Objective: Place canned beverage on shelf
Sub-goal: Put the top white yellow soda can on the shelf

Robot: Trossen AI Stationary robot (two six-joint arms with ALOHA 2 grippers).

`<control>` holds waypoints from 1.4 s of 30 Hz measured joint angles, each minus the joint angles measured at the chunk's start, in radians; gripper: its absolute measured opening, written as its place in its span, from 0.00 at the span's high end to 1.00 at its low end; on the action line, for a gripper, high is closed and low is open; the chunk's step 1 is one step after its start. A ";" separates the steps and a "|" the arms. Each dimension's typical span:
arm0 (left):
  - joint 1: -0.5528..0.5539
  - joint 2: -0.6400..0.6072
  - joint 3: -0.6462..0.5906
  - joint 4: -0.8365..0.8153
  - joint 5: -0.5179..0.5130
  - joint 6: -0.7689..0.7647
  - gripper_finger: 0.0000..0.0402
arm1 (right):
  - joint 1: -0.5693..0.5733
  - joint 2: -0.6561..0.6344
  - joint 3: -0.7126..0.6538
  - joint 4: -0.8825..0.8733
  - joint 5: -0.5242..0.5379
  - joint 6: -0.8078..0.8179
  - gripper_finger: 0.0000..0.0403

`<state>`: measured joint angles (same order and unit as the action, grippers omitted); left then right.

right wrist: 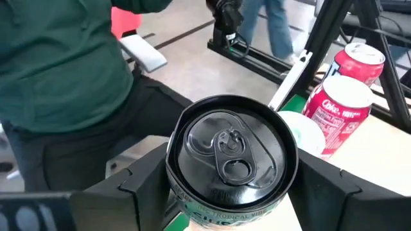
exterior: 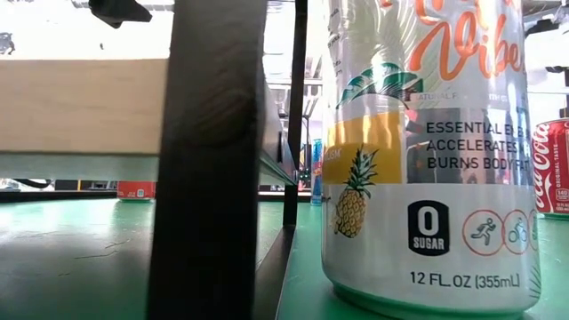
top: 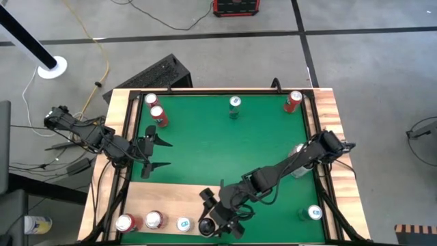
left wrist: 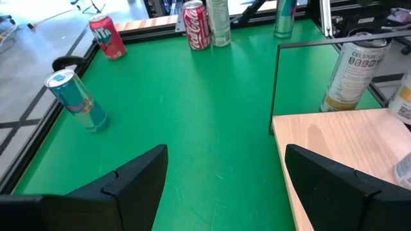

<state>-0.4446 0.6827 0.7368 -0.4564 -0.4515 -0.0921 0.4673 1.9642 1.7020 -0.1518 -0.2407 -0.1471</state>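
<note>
A black-topped can (right wrist: pixel 228 154) is clasped by the right gripper (top: pixel 217 220) at the shelf's (top: pixel 179 198) 6 o'clock edge — its label mostly hidden; the left gripper (top: pixel 151 154) is spread, empty.

The counter (top: pixel 328 102) has pale wooden edge strips around a green mat (top: pixel 225 147). On the mat stand two red cans (top: pixel 156 111) at upper left, a green-topped can (top: pixel 235 104) at upper centre, a red can (top: pixel 293 101) at upper right, and a blue-topped can (top: pixel 313 213) at lower right. The shelf (top: pixel 171 198), a pale wooden board, sits at the lower left of the mat, carrying two red cans (top: pixel 140 221), a blue-topped can (top: pixel 184 223) and a dark-topped can (top: pixel 207 226) along its lower edge.
</note>
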 joint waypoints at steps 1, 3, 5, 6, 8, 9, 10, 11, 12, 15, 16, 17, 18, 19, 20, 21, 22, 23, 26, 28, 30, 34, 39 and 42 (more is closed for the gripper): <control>0.000 0.000 0.000 0.000 0.000 0.000 0.25 | -0.001 0.000 0.000 0.003 0.000 0.000 0.30; 0.000 0.000 0.000 0.000 0.000 -0.001 0.25 | -0.004 0.003 0.000 0.009 0.000 0.000 0.30; 0.000 0.000 0.000 0.000 0.000 -0.002 0.25 | -0.004 0.005 0.000 -0.003 0.000 0.000 0.30; 0.000 0.000 0.000 0.000 0.000 -0.002 0.25 | -0.004 0.006 0.000 -0.009 0.000 0.000 0.30; 0.000 0.000 0.000 0.000 0.000 -0.002 0.25 | -0.005 0.013 -0.004 -0.001 0.000 0.000 0.30; 0.000 0.000 0.000 -0.001 0.000 -0.002 0.25 | -0.006 0.020 -0.004 0.011 0.000 0.001 0.30; 0.000 0.000 0.000 0.000 0.000 -0.002 0.25 | -0.007 0.025 -0.004 0.017 0.000 0.001 0.30; 0.000 0.000 0.000 0.000 0.000 -0.002 0.25 | -0.007 0.027 -0.005 0.010 0.000 0.001 0.30; 0.000 0.000 0.000 -0.001 0.000 -0.002 0.25 | -0.007 0.030 -0.006 -0.001 -0.001 0.003 0.30; 0.000 0.000 0.000 -0.001 0.000 -0.002 0.25 | -0.011 0.054 -0.005 0.028 0.000 0.014 0.30; 0.000 0.000 0.000 -0.001 0.000 -0.002 0.25 | -0.012 0.055 -0.005 0.011 0.000 0.017 0.30; 0.000 0.000 0.000 -0.001 0.000 -0.002 0.25 | -0.012 0.055 -0.007 -0.004 -0.005 0.022 0.30; 0.000 0.000 0.000 -0.001 0.000 -0.002 0.25 | -0.012 0.055 -0.007 0.001 -0.015 0.023 0.30; 0.000 0.000 0.000 -0.001 0.000 -0.002 0.25 | -0.013 0.055 -0.007 0.015 -0.020 0.024 0.30; 0.000 0.000 0.000 -0.001 0.000 -0.002 0.25 | -0.012 0.055 -0.006 0.022 -0.020 0.023 0.30; 0.000 0.000 0.000 0.000 0.000 -0.002 0.25 | -0.012 0.053 -0.006 0.022 -0.021 0.024 0.30; 0.000 0.000 0.000 -0.001 0.000 -0.002 0.25 | -0.012 0.052 -0.005 0.025 -0.023 0.024 0.30; 0.000 0.000 0.000 -0.001 0.000 -0.002 0.25 | -0.012 0.052 -0.005 0.029 -0.023 0.023 0.30; 0.000 0.000 0.000 -0.001 0.000 -0.003 0.25 | -0.012 0.053 -0.005 0.012 -0.024 0.024 0.30; 0.000 0.000 0.000 -0.001 0.000 -0.003 0.25 | -0.012 0.052 -0.005 0.009 -0.024 0.024 0.30; 0.000 0.000 0.000 -0.001 0.000 -0.003 0.25 | -0.012 0.052 -0.005 -0.002 -0.024 0.027 0.30; 0.000 0.000 0.000 -0.001 0.000 -0.004 0.25 | -0.012 0.053 -0.005 -0.005 -0.023 0.027 0.30; 0.000 0.000 0.000 -0.001 0.000 -0.009 0.25 | -0.012 0.053 -0.005 -0.026 -0.023 0.019 0.30; 0.000 0.000 0.000 -0.001 0.000 -0.010 0.25 | -0.013 0.053 -0.005 -0.025 -0.023 0.018 0.30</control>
<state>-0.4442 0.6830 0.7364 -0.4578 -0.4511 -0.1017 0.4547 2.0171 1.6966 -0.1768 -0.2638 -0.1287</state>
